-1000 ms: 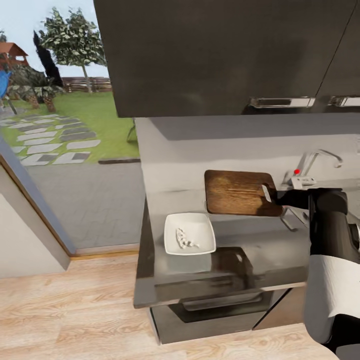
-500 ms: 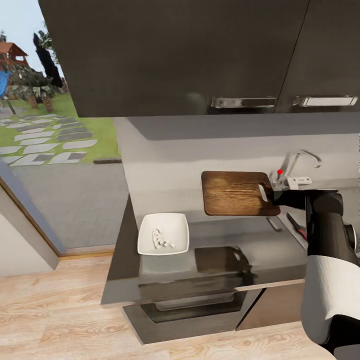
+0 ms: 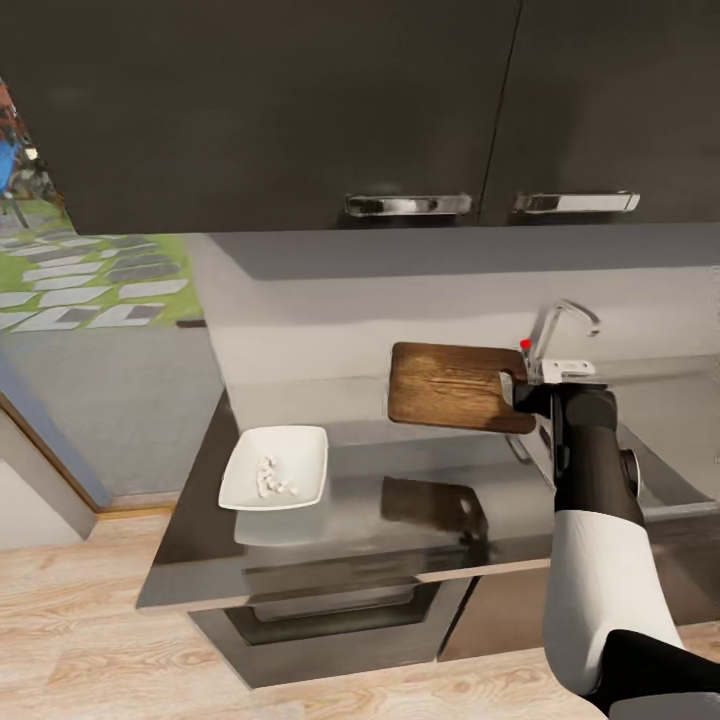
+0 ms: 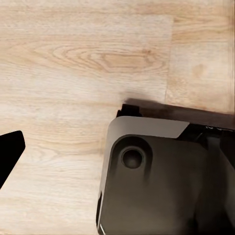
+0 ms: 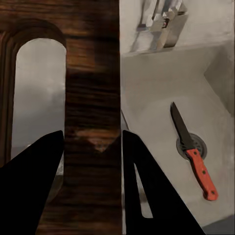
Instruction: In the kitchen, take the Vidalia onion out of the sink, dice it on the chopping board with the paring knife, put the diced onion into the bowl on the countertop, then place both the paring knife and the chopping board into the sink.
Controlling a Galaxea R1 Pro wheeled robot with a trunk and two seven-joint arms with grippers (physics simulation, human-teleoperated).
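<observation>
one chopping board [image 3: 452,386], one paring knife [image 5: 195,154], one bowl [image 3: 276,466], one sink [image 5: 161,98], two cabinet handles [image 3: 408,205]

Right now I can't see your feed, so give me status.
Right gripper shut on brown wooden chopping board, held above grey steel countertop. Red-handled paring knife lies in steel sink. Nothing in the way.

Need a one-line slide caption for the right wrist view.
Right tool grips the chopping board over the sink; knife lies by the drain.
</observation>
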